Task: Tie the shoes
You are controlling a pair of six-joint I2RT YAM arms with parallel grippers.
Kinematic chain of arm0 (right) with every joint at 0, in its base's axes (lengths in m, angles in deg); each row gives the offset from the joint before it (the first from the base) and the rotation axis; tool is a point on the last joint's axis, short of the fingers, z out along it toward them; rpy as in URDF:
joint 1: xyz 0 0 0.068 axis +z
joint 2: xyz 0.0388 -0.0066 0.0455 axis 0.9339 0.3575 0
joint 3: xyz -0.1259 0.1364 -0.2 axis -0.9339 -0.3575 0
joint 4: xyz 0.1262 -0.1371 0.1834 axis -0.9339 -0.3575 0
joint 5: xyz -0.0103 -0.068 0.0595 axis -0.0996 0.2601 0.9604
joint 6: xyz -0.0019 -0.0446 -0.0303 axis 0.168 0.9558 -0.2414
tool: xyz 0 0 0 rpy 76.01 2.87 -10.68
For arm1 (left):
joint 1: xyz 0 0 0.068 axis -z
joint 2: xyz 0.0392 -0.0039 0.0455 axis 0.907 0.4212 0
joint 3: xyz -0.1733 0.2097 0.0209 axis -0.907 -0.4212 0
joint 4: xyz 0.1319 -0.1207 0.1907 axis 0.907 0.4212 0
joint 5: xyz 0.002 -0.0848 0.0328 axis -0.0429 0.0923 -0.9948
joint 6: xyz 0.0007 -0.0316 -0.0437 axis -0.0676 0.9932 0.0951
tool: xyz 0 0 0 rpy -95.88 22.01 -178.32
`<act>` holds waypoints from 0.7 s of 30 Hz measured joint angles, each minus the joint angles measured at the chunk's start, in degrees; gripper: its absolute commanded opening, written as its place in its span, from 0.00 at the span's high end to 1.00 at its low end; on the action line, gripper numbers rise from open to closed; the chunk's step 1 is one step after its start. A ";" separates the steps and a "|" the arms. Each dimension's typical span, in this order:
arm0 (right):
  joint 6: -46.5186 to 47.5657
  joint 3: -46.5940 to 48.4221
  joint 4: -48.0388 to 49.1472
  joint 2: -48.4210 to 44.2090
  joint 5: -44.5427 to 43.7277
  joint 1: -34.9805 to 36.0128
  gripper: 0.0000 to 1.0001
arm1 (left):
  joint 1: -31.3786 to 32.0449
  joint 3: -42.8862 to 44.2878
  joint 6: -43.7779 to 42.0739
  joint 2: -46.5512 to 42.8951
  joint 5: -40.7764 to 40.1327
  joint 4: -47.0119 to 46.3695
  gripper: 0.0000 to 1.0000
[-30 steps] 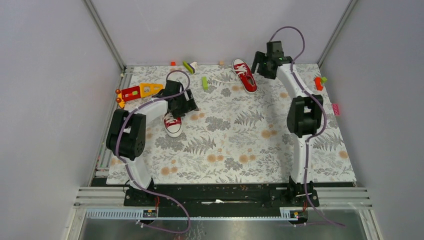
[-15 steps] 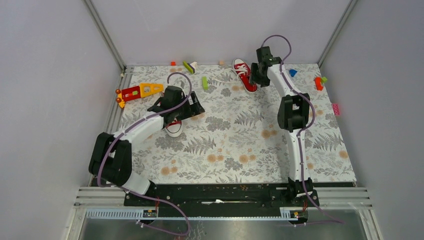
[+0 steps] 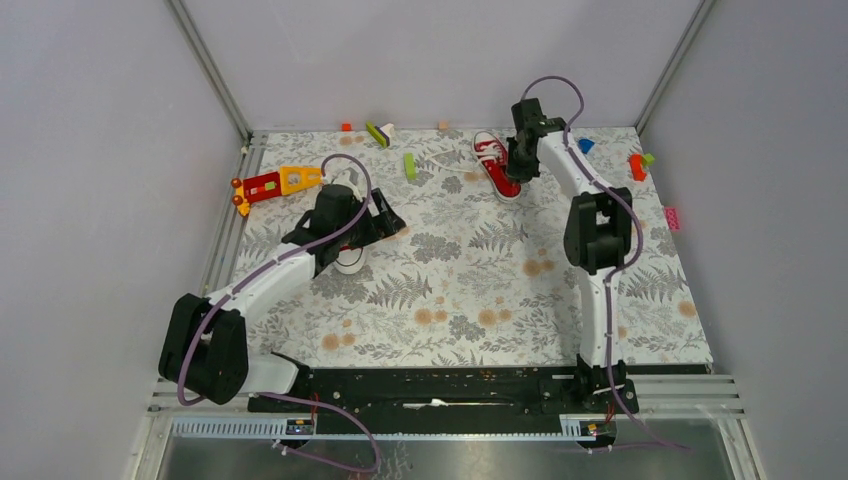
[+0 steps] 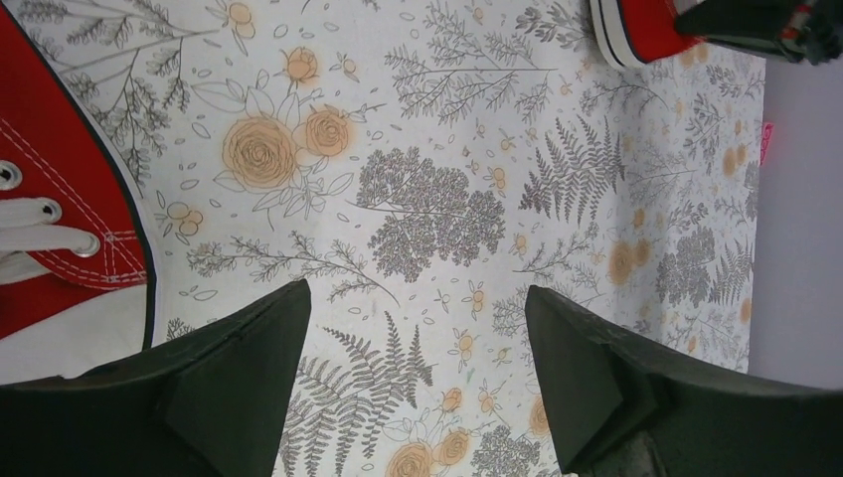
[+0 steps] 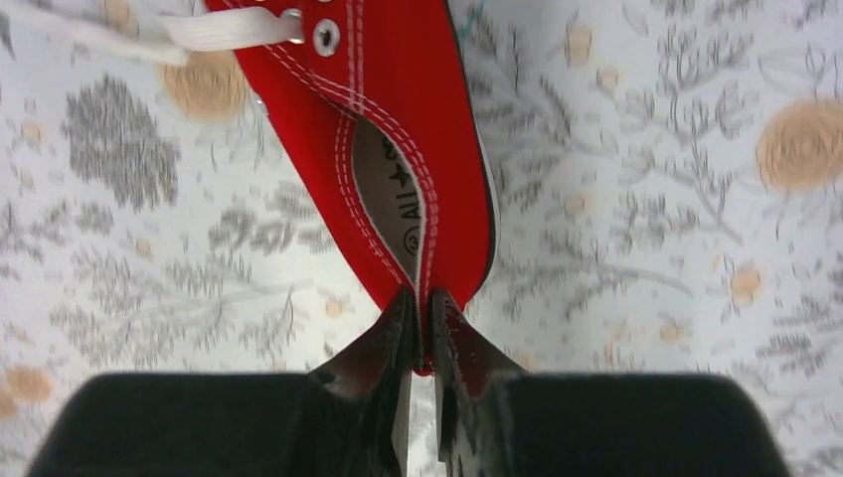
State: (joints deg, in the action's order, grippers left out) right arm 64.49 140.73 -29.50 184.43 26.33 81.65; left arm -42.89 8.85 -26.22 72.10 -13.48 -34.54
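Two red canvas shoes with white laces lie on the floral mat. The left shoe (image 3: pixel 348 260) is mostly hidden under my left gripper (image 3: pixel 372 222); its laced side shows at the left edge of the left wrist view (image 4: pixel 60 229). My left gripper (image 4: pixel 416 293) is open over bare mat, beside that shoe. The right shoe (image 3: pixel 493 160) lies near the back, and in the right wrist view (image 5: pixel 398 129) its heel points toward me. My right gripper (image 5: pixel 425 298) is shut on the heel rim of that shoe, in the top view (image 3: pixel 518 165). A loose lace (image 5: pixel 149 35) trails left.
A red-and-yellow toy piece (image 3: pixel 280 182) lies at the mat's left. Small blocks are scattered along the back: green (image 3: pixel 409 165), orange (image 3: pixel 345 127), blue (image 3: pixel 585 145), red and green (image 3: pixel 637 165). A pink block (image 3: pixel 672 217) sits off the mat's right edge.
My right gripper came down from behind the right shoe and closed on its heel, shifting the shoe slightly. My left arm rose, its gripper staying open over the left shoe.
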 measured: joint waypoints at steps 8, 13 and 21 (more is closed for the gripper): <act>-1.16 -33.44 9.51 -26.75 0.92 5.86 0.94 | 1.70 -5.07 2.97 -0.11 0.72 -3.96 0.16; -2.49 -58.73 17.62 -46.75 6.32 13.27 0.95 | 3.41 -5.40 3.39 -0.11 1.36 -5.05 0.16; -5.49 -76.61 17.53 -67.12 -1.49 17.33 0.05 | 5.68 -5.40 3.23 -2.47 0.59 -5.03 0.16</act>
State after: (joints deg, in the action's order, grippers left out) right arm 59.00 64.12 -11.97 117.31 24.84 98.99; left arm -37.21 3.45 -22.99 69.63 -12.89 -39.57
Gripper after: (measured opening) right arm 0.850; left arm 0.840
